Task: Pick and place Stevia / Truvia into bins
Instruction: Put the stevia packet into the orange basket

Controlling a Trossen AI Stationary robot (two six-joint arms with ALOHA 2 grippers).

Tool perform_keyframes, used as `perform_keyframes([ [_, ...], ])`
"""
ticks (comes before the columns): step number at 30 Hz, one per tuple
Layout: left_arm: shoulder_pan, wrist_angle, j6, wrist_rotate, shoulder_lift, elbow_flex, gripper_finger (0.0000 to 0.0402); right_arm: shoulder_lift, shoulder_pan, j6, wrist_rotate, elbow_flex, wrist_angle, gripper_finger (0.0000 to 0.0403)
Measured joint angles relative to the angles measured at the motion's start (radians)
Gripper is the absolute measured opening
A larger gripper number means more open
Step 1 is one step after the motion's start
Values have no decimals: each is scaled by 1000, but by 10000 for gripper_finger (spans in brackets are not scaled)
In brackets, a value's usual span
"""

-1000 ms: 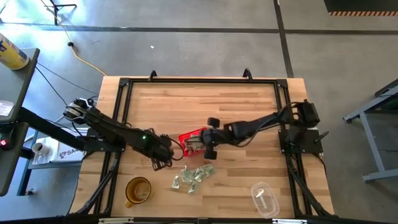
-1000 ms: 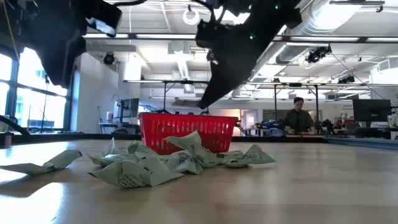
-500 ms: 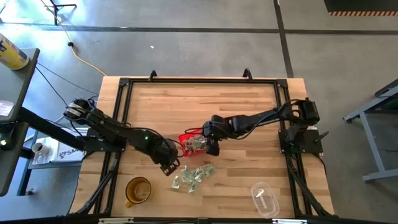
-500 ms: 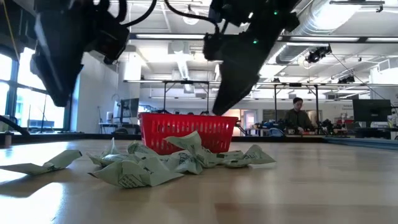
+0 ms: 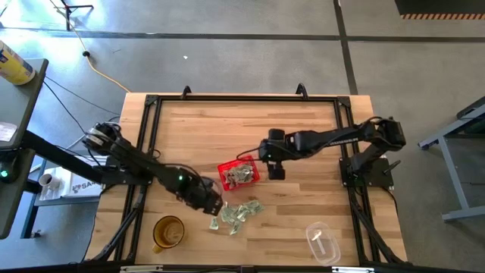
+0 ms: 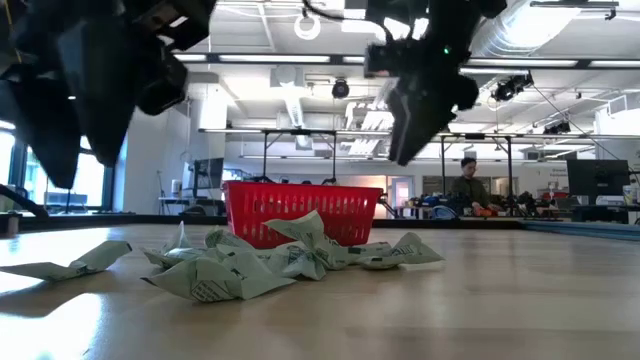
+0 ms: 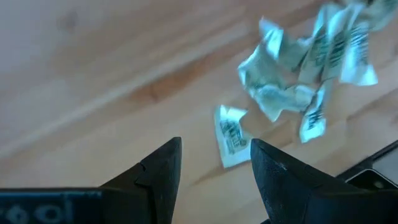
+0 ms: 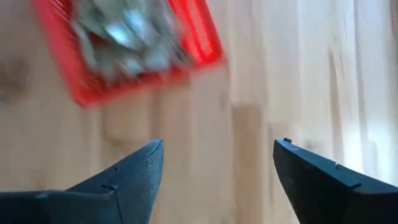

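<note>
Jaws apart and empty, the right gripper (image 5: pixel 276 173) hung just beside the red basket (image 5: pixel 239 172) of packets at mid-table, while the left gripper (image 5: pixel 214 206), also parted, hovered over loose Stevia packets (image 5: pixel 239 213) nearer the front edge.
</note>
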Motion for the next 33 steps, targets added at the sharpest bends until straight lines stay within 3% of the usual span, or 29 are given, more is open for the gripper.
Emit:
perform_keyframes([
  [5, -49, 118, -137, -2, 63, 0, 225, 2, -47, -8, 21, -18, -30, 293],
  [10, -54, 141, -154, 1, 157, 52, 225, 1, -78, -9, 9, -78, 4, 293],
  [22, -52, -42, -93, 13, 318, 184, 220, 0, -89, 10, -7, -182, 35, 293],
  [26, -37, -110, -23, -1, 319, 183, 171, 0, -90, 20, -17, -181, 54, 293],
  [31, 17, -186, 171, -28, 320, 180, 51, -19, -89, 61, -12, -181, 35, 293],
  [33, 52, -222, 258, -56, 317, 180, 21, -40, -89, 89, -9, -181, 22, 293],
])
